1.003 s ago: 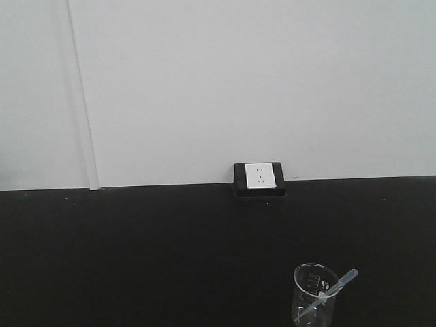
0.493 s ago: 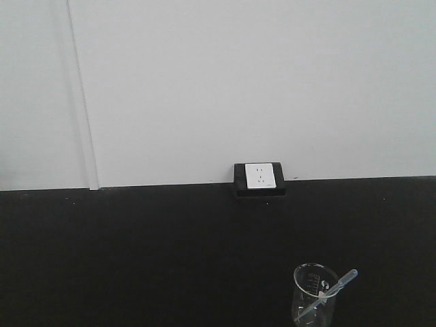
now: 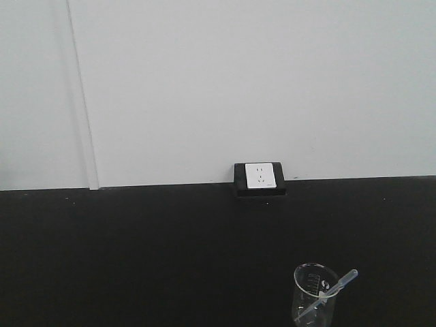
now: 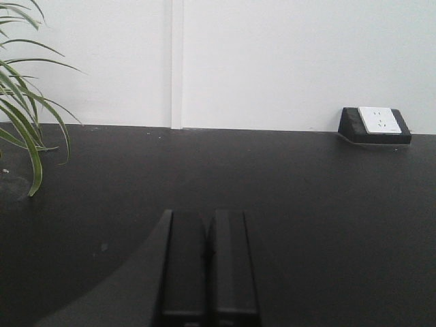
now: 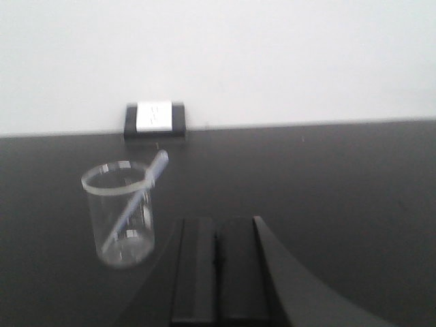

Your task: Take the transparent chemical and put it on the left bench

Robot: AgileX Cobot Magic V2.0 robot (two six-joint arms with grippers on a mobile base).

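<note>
The transparent chemical is a thin clear dropper pipette leaning in a clear glass beaker, bulb end sticking up over the rim to the right. In the right wrist view the pipette and beaker stand left of and slightly ahead of my right gripper, which is shut and empty. My left gripper is shut and empty, low over bare black countertop. The left bench with bins and sink is out of view.
The black countertop here carries a white wall socket against the white wall; the socket also shows in the left wrist view and the right wrist view. Potted plant leaves hang at the far left.
</note>
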